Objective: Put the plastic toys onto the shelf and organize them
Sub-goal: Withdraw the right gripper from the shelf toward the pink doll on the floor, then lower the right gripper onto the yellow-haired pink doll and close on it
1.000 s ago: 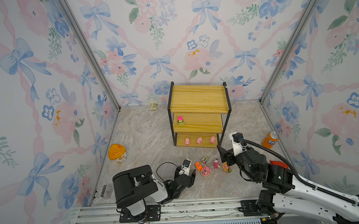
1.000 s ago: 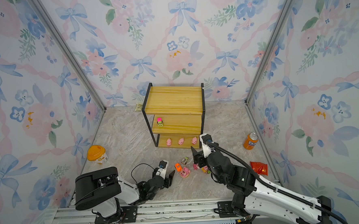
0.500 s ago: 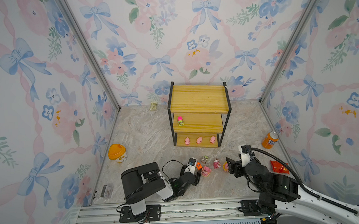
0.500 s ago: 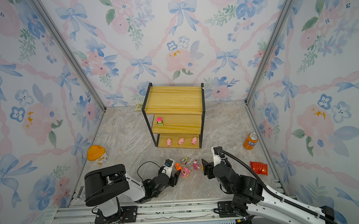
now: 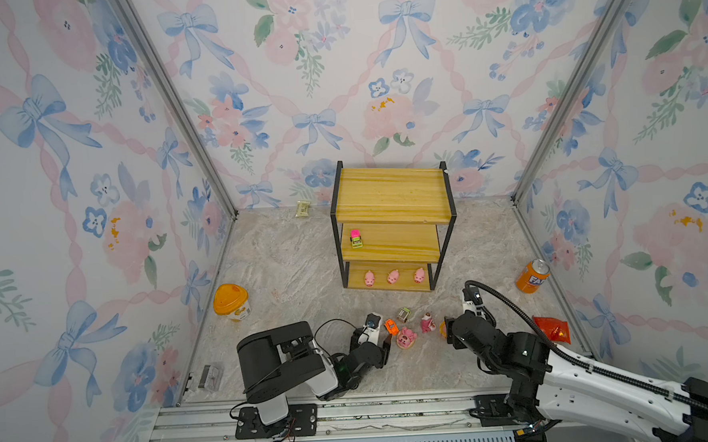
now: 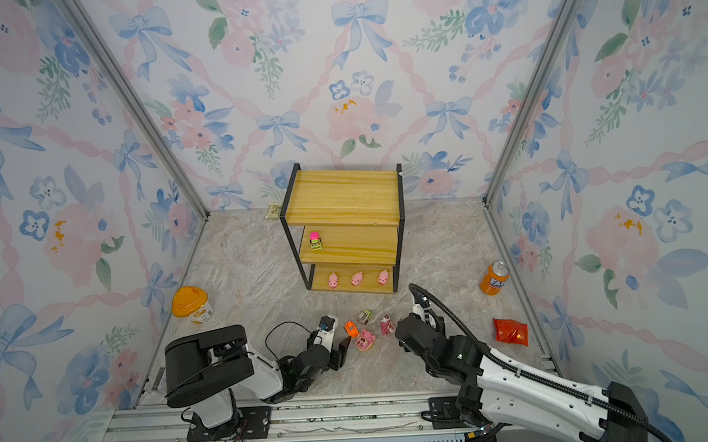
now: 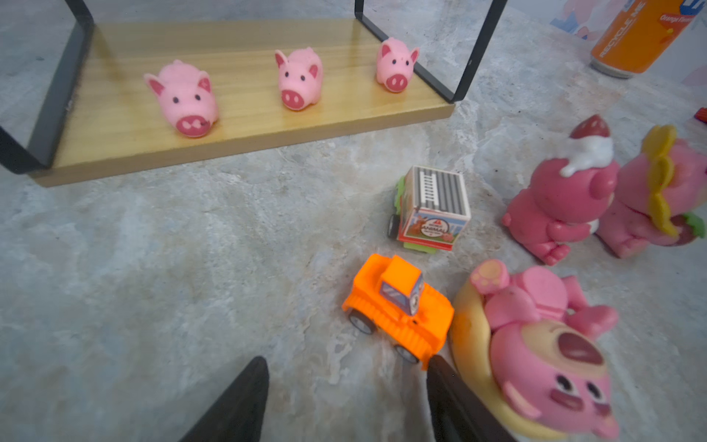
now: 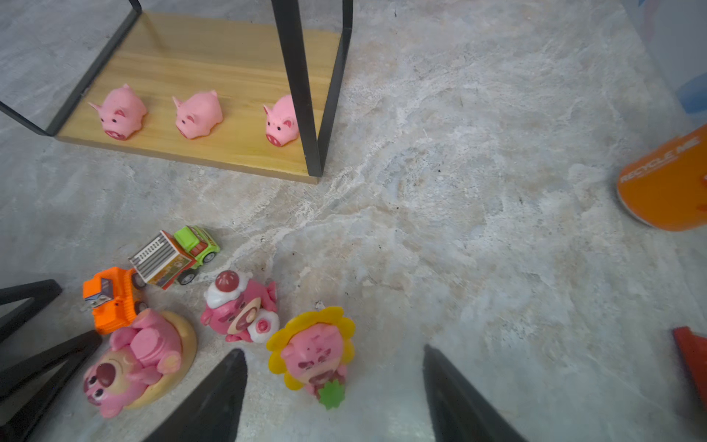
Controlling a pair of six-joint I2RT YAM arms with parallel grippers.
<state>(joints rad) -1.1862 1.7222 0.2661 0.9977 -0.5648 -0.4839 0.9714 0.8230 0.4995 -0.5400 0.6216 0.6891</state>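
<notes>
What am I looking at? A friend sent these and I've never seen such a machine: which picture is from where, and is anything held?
Two robot arms sit on a rail at the front. The two wide pictures come from one camera head above; the two close-ups come from a camera on each arm's wrist. On the floor stands the shelf: three pink pigs on its bottom board, a pink-green car on the middle one. An orange car, a grey-green truck and three pink figurines wait on the floor; the can, tub and red packet are clutter. The left hand and right hand are open, holding nothing; the right one faces the sunflower figurine.
</notes>
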